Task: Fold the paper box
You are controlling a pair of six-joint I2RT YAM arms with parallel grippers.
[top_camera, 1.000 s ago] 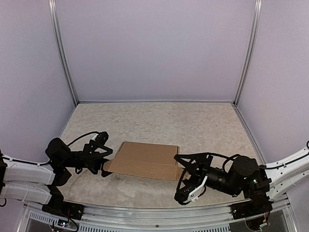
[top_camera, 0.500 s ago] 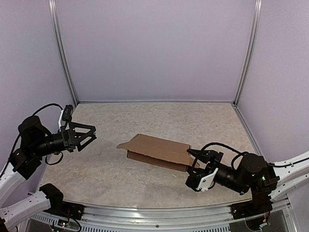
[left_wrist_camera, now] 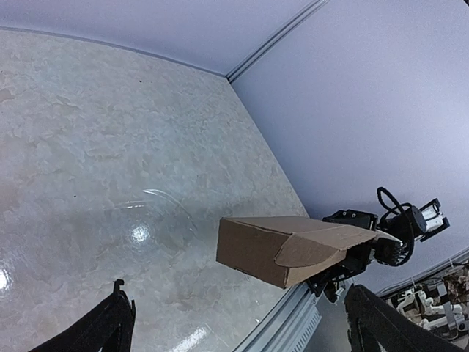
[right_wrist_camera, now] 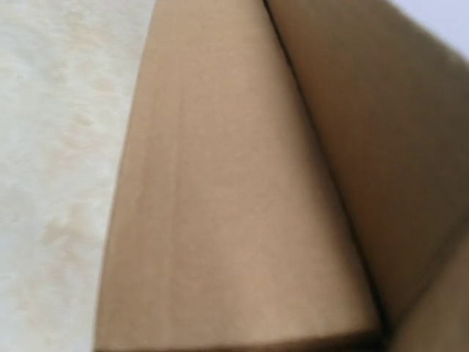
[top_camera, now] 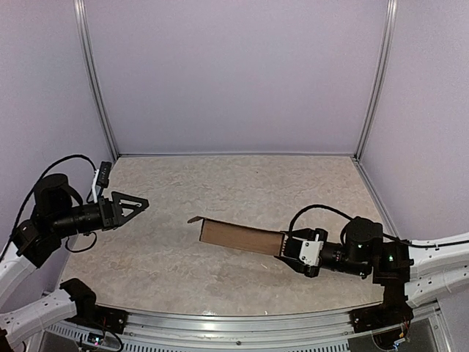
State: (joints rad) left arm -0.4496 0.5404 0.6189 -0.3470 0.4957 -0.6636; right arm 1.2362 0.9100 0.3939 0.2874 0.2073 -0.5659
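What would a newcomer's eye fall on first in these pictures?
The brown paper box, half folded, stands out at the centre of the table, with the right pincer gripping its right end. On the left, the left pincer hangs wide open, apart from the box and aimed at it.

Soft, even light from overhead leaves only a thin shadow beneath the paper box [top_camera: 240,237], white glare spots gleam on the glossy table [left_wrist_camera: 88,147] just ahead of the left gripper [left_wrist_camera: 234,293], and the right wrist view, close against cardboard, is blurred throughout.
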